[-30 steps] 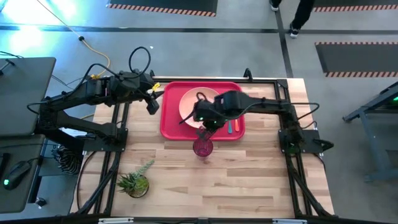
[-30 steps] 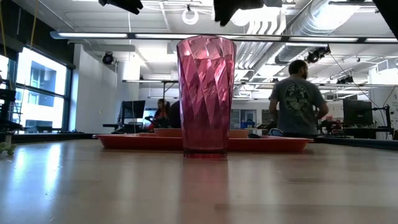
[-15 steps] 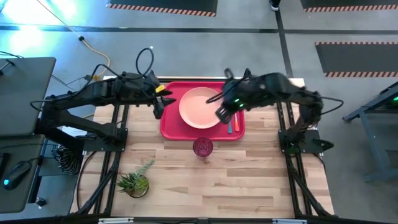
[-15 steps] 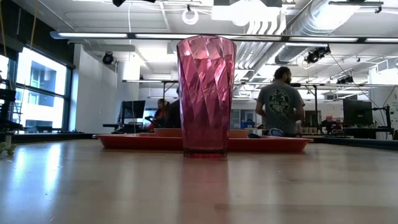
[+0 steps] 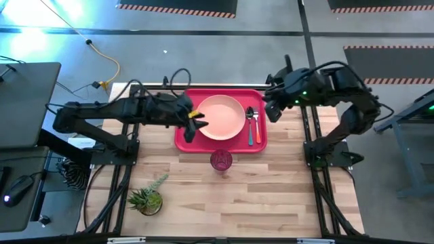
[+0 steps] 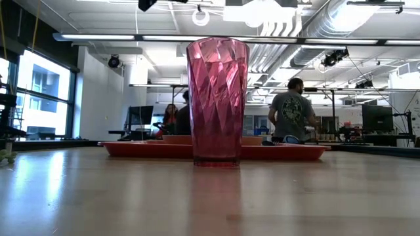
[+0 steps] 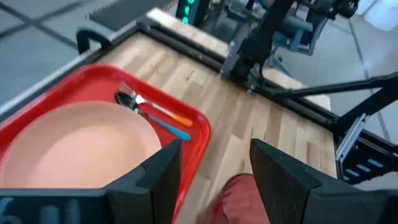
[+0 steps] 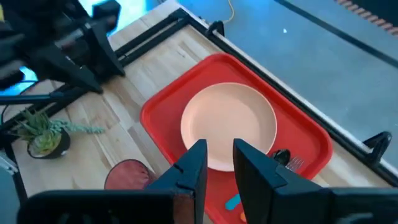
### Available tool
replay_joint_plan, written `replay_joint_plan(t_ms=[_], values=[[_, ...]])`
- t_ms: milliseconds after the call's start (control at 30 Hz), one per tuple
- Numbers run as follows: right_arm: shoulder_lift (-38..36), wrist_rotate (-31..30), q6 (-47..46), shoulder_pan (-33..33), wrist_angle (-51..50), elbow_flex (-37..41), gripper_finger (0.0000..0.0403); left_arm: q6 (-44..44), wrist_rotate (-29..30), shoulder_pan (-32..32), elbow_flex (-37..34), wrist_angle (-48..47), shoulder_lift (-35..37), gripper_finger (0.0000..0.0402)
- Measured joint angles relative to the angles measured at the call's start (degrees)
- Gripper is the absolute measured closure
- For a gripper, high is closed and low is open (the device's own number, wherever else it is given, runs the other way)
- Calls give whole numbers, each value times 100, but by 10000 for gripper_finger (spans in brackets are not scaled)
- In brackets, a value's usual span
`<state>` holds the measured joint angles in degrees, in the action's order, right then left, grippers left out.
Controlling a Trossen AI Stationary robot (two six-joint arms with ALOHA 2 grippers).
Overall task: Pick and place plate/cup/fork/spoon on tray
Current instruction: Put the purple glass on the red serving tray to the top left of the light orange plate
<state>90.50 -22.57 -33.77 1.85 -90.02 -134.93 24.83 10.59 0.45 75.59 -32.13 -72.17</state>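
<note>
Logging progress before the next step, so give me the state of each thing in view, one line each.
plate: on the tray, flat.
tray: on the table, holds plate, fork and spoon.
fork: lying on the tray beside the plate.
spoon: lying on the tray next to the fork.
cup: upright on the table, off the tray.
left gripper: open, above the tray's left part.
right gripper: open, empty, by the tray's right edge.

The surface (image 5: 271, 196) is pale wood in planks, smooth with a soft sheen. The tray (image 5: 186, 140) looks like glossy red plastic. The plate (image 5: 222, 116) has a matt, smooth salmon finish. The cup (image 6: 217, 98) is translucent faceted plastic, shiny. The fork (image 7: 149, 107) shows bright metal tines; the spoon (image 5: 249, 112) a dark metal bowl.
</note>
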Motion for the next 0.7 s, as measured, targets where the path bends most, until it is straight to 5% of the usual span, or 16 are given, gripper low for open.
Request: replay_joint_plan(t_ms=[700], values=[[-87,-116,981,0,0,0,334,1815,-720,-251,-2,-163,-1437,225]])
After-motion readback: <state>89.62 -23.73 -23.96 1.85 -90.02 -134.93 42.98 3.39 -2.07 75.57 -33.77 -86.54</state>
